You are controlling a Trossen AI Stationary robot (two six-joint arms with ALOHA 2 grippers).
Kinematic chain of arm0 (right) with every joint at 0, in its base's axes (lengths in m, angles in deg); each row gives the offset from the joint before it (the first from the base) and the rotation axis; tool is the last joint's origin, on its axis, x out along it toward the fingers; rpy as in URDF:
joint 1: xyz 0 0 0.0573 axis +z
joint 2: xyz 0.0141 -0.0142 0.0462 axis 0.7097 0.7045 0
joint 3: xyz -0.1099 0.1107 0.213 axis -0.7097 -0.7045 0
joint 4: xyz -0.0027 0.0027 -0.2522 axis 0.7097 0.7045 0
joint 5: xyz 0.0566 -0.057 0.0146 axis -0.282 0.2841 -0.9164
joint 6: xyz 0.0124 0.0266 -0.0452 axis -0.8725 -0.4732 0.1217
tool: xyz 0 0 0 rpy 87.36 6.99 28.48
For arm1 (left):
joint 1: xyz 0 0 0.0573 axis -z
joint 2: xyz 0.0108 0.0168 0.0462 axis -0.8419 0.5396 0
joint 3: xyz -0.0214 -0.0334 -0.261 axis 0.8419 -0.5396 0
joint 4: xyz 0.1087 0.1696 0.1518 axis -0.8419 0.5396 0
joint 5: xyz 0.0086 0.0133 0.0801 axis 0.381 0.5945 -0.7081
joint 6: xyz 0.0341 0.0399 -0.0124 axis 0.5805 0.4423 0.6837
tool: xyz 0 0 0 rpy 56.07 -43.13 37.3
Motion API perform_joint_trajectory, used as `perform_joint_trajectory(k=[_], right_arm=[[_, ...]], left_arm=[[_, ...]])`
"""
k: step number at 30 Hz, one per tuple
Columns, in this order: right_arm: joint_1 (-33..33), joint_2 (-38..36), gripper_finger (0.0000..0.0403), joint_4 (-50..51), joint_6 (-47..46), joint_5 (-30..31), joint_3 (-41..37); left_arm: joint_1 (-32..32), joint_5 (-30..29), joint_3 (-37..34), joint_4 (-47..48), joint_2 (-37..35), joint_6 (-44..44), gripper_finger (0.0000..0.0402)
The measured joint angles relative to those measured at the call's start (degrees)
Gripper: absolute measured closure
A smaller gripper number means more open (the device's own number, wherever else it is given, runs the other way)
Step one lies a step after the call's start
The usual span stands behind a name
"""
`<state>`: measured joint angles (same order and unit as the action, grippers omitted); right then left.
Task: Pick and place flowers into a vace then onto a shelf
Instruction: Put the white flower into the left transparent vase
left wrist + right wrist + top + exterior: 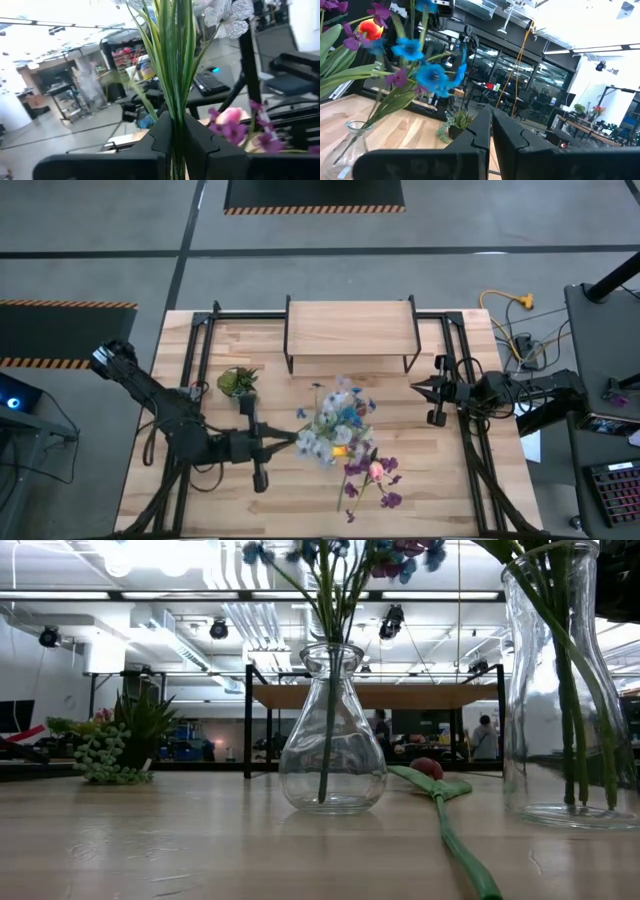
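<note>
My left gripper point(296, 440) point(176, 135) is shut on a bunch of green flower stalks with pale white-lilac blooms point(318, 438). In the low view several stalks stand in a tall glass vase point(565, 690). A small round vase point(332, 745) holds blue flowers point(427, 75). Purple and pink flowers point(370, 475) stand in a vase, and a dark red one with a long stalk lies flat on the table. The wooden shelf point(350, 330) stands at the far side on its black legs. My right gripper point(414, 386) point(491, 125) is shut and empty, right of the flowers. My left gripper pinches several green stalks point(175, 112) between its two fingers, level from the table's left and across them. The stalks stand upright and rise past the fingers to the blooms point(227, 17). Their lower parts are hidden below the fingers in the wrist view.
A small potted plant point(238, 382) point(120, 745) stands left of the vases, near my left arm. Black metal rails point(200, 370) run along both sides of the table. Bare tabletop point(300, 500) lies toward the near edge.
</note>
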<state>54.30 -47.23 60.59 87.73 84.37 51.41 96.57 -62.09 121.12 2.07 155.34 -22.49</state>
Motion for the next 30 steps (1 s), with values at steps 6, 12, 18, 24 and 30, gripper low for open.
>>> perform_joint_trajectory(k=[6,12,18,24,30], right_arm=[[0.01,0.01,0.0394,0.02,-0.02,0.02,0.0],[0.0,0.02,0.0394,0.02,-0.02,0.02,0.0],[0.02,0.02,0.0394,0.08,-0.02,0.02,0.0],[0.01,0.02,0.0394,0.07,-0.02,0.02,0.0],[0.0,0.02,0.0394,0.07,0.15,0.02,0.0]], left_arm=[[-0.29,1.25,-1.54,-7.59,-1.09,3.79,0.0389],[-0.71,5.55,-10.45,-31.39,2.77,11.19,0.0389],[-0.68,5.76,-20.95,-56.84,7.1,15.76,0.0389],[-1.56,13.01,-25.6,-58.0,7.37,9.41,0.0389],[-4.76,17.46,-24.59,-58.94,12.48,6.26,0.0389]])
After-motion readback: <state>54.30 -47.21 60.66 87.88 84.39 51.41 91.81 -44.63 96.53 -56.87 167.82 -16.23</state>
